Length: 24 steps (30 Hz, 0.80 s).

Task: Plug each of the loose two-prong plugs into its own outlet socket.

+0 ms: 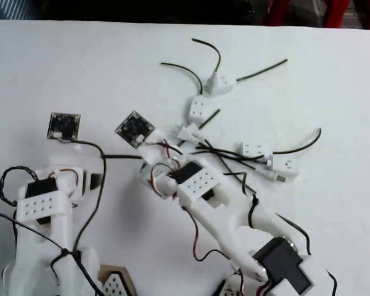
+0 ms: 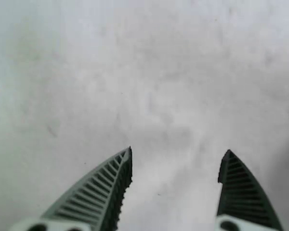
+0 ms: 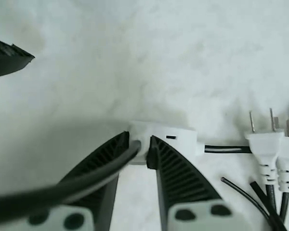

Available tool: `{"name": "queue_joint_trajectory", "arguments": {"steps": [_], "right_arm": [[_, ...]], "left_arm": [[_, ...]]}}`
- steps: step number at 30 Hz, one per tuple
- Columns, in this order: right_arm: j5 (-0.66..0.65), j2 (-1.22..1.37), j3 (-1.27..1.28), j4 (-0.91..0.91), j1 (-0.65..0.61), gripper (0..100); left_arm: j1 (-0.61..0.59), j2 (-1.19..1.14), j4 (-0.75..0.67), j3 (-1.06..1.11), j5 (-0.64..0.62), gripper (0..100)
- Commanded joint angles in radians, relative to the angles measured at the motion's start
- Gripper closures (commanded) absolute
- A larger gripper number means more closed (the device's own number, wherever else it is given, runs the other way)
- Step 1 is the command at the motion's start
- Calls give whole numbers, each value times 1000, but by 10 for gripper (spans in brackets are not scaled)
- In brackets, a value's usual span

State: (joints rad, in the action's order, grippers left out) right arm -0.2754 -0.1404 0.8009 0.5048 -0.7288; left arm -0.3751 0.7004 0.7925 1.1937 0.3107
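My right gripper [image 3: 140, 143] nips a plug at the end of the socket [image 3: 171, 136] at lower centre, so I fear its stiff cord [image 3: 225, 149] twists it loose; left gripper [image 2: 178, 153] gapes empty.

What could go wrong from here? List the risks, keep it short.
1. A black cable lies across the right gripper; moving that arm may snag or drag it.
2. The gripper pinches a plug at the end of the white socket block, so the plug may twist or slip out.
3. The loose plugs lie close by with their cords crossing; a pull on the block could shift them.
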Motion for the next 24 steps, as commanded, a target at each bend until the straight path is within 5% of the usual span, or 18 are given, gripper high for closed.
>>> {"name": "queue_joint_trajectory", "arguments": {"steps": [1, 18, 24], "right_arm": [[-41, 1, -9, 30, 18, 982], [58, 160, -196, 237, 15, 981], [115, -2, -269, 332, 2, 981]], "left_arm": [[-5, 28, -15, 2, -5, 714], [-5, 28, -18, 2, -5, 714], [-5, 28, -20, 2, -5, 714]]}}
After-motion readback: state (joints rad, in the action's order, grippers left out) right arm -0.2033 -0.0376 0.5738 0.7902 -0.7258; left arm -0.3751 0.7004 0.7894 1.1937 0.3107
